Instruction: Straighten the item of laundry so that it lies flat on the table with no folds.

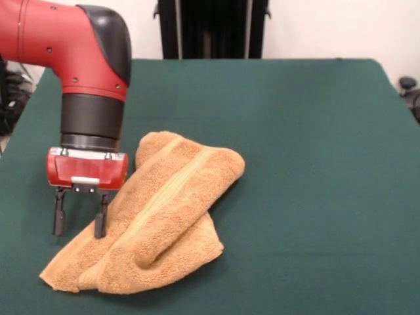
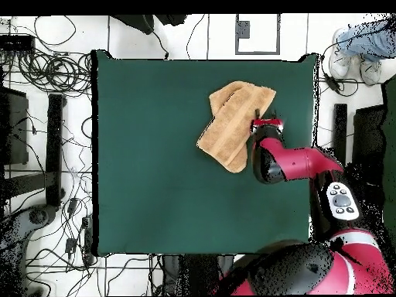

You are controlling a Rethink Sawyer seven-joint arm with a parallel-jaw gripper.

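Observation:
The tan-orange towel (image 1: 164, 210) lies crumpled and folded over itself on the dark green table (image 1: 315, 164), at the front left in the front view. A smooth stripe band runs along its top fold. No white tag shows. My gripper (image 1: 79, 223) hangs at the towel's left edge with its two black fingers (image 1: 59, 220) apart and nothing between them; the right finger stands in front of the cloth. In the overhead view the towel (image 2: 232, 124) lies near the table's (image 2: 155, 170) upper right, with the gripper (image 2: 263, 121) at its right edge.
A black stand (image 1: 213, 29) rises behind the table's far edge. In the overhead view, cables (image 2: 46, 77) cover the floor at the left. A person's legs and shoes (image 2: 362, 48) show at the top right, off the table.

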